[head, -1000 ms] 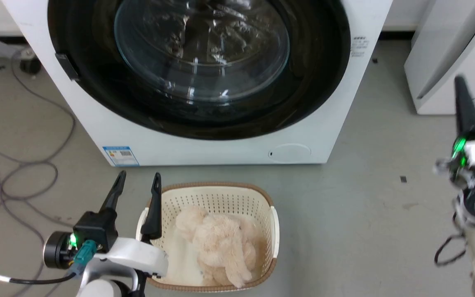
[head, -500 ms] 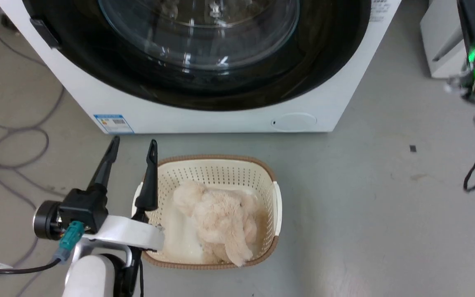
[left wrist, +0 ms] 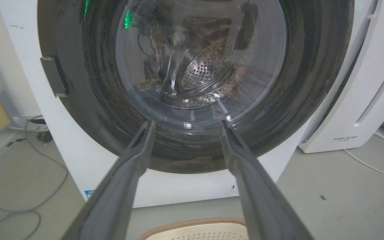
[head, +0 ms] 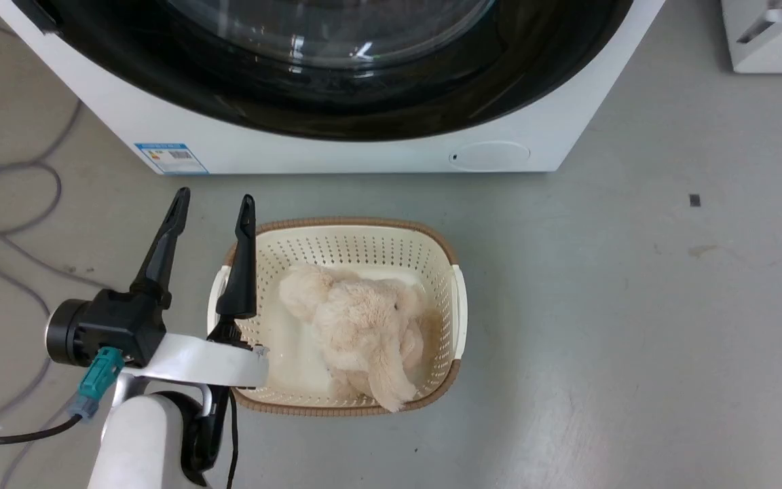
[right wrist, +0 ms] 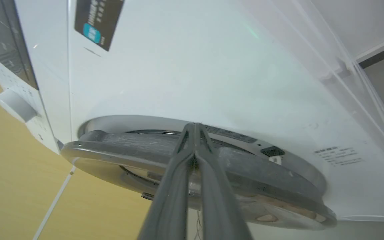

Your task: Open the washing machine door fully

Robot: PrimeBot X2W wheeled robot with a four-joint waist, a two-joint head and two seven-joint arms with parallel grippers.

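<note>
- The washing machine [head: 364, 153] stands at the far side of the floor. The washing machine door [left wrist: 198, 66], black-rimmed with a bulging glass centre, covers nearly its whole front.
- In the left wrist view the door looks close to flat against the cabinet. The perforated drum shows through the glass, not past an open edge.
- In the right wrist view the door is edge-on. A narrow gap seems to run between its rim and the white front, with a small dark latch socket [right wrist: 272, 151] exposed there. I judge the door unlatched and barely ajar, though I cannot be sure.
- The right gripper [right wrist: 194, 128] has its two fingers pressed together with nothing between them. The tips are at the door's rim, about at that gap, and I cannot tell whether they touch it.
- The left gripper [head: 214, 198] hangs near and to the left, fingers spread apart and empty. It points toward the machine beside the left rim of a cream basket [head: 343, 223] holding a plush toy [head: 364, 326].
- The basket sits on the floor on the near side of the machine, in front of the door.
- A white appliance [left wrist: 362, 83] stands just right of the machine.
- Progress looks early: at most the catch is released, and the whole swing is left.
- The next move probably calls for the closed tips to hook behind the rim and draw it outward. I take the hinge side to be the left, where a dark tab [left wrist: 53, 78] sits on the rim.
</note>
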